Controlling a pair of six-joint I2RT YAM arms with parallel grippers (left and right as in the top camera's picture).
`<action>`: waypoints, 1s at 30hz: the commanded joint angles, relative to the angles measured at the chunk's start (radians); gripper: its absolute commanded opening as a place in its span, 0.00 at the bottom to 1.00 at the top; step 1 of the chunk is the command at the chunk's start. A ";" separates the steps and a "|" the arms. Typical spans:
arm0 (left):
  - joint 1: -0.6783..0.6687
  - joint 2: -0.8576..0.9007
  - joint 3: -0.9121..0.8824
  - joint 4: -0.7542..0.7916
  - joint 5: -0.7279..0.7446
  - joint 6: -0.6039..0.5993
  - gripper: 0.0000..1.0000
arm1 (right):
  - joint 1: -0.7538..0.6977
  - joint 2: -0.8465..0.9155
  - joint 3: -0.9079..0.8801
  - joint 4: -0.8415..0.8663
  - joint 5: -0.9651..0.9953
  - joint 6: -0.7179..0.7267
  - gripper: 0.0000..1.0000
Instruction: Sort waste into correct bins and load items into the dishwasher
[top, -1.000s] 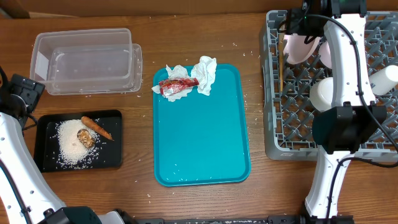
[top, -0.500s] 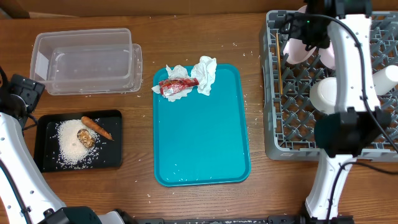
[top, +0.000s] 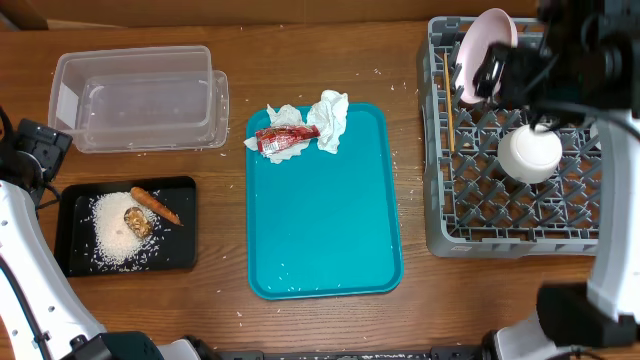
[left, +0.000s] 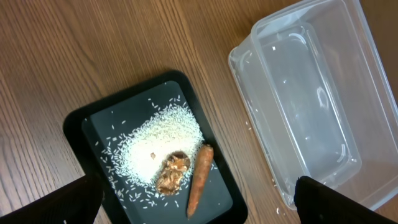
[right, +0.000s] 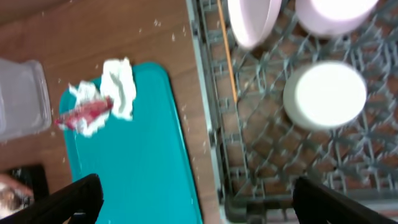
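Dishes (top: 530, 152) stand in the dish rack (top: 470, 215); left gripper (left: 196, 193) and right gripper (right: 196, 193) gape wide, empty. Likely next step: napkins (top: 330, 120) and red wrapper (top: 285, 138) go into the clear tub (top: 140, 60).

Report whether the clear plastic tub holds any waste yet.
Empty: the clear rectangular plastic tub shows only its bare floor in both the overhead and left wrist views.
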 joint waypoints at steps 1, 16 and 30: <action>-0.002 0.004 0.000 0.001 0.002 -0.013 1.00 | 0.009 -0.107 -0.169 -0.001 -0.001 0.013 1.00; -0.002 0.004 0.000 0.001 0.002 -0.013 1.00 | 0.009 -0.388 -0.783 0.014 -0.037 0.140 1.00; -0.002 0.004 0.000 0.000 0.002 -0.013 1.00 | 0.009 -0.362 -0.803 0.029 -0.043 0.139 1.00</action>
